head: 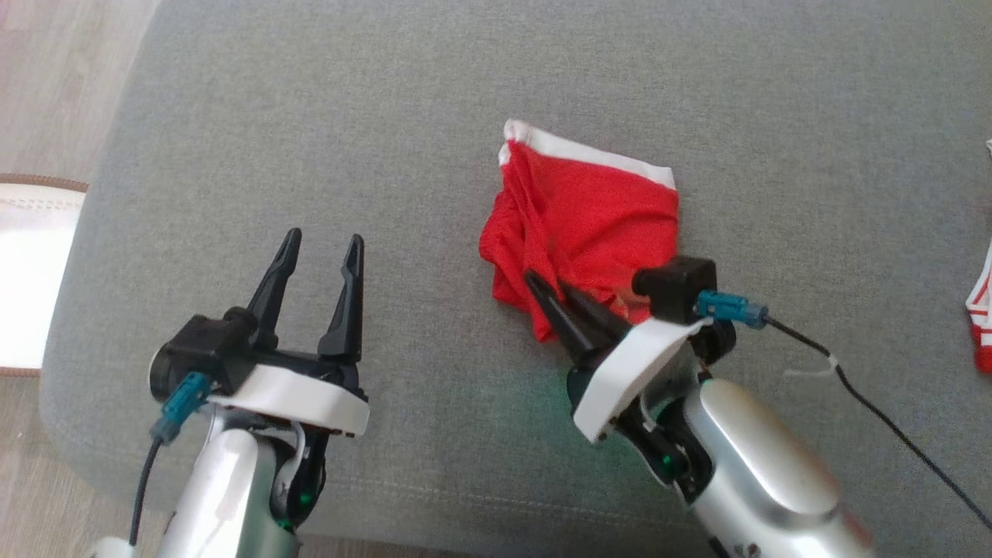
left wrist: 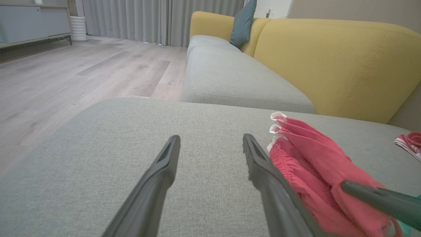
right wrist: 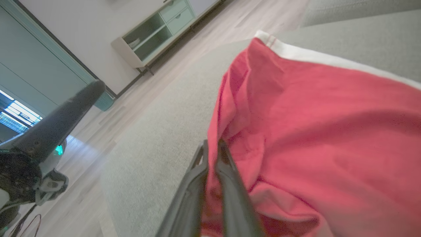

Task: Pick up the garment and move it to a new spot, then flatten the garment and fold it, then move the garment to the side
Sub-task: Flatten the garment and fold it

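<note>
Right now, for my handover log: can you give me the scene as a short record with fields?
surface: grey cushion
garment: red with white trim, folded on the cushion, not flat
right gripper: shut on the garment's near edge
left gripper: open, nothing between its fingers, left of the garment and apart from it
other cloth: red and white, at the cushion's far right edge
task stage: garment gripped, already folded into a small packet
</note>
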{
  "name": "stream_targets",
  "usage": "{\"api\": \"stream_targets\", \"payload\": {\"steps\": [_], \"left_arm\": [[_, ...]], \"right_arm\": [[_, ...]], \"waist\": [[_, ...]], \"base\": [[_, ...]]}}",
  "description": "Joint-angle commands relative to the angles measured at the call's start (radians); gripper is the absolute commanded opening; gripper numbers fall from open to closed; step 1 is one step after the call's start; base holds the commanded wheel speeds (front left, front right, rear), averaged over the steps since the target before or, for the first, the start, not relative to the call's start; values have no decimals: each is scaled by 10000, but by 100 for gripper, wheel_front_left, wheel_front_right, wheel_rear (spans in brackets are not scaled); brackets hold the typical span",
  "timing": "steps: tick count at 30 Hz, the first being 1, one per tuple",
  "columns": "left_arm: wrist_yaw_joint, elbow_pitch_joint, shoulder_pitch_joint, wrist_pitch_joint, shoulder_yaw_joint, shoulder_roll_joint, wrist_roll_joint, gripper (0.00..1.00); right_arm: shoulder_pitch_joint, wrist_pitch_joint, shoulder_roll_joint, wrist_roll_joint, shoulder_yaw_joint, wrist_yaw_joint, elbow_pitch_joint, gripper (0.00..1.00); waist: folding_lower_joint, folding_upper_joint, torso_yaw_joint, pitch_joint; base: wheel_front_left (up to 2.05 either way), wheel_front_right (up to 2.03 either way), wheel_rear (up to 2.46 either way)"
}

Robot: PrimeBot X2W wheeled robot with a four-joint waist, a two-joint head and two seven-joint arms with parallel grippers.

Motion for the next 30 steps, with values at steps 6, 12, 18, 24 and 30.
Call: {"api": "stream_targets", "payload": {"steps": [6, 12, 18, 24, 30], "left_arm": [[96, -358, -280, -53, 443, 58, -32, 100], [216, -520, -211, -53, 659, 156, 86, 100], [342, -705, -36, -53, 878, 271, 214, 100], [366, -782, 80, -53, 928, 374, 322, 100], [363, -733, 121, -53, 891, 451, 371, 100]], "right_arm": [[-892, -1955, 129, 33, 595, -7, -712, 100], [-411, -3019, 14, -1679, -1506, -7, -1088, 100], [1067, -2657, -267, -3150, -4148, -7, -2253, 100], [2572, -1988, -210, -3738, -5487, -7, -3527, 100], [3397, -1649, -28, -3792, -5804, -7, -4286, 100]], "waist": [[0, 0, -194, 80], [0, 0, -496, -53], [0, 0, -820, -192], [0, 0, -1059, -269], [0, 0, -1165, -318]], "base": [[0, 0, 0], [0, 0, 0], [0, 0, 0], [0, 0, 0], [0, 0, 0]]}}
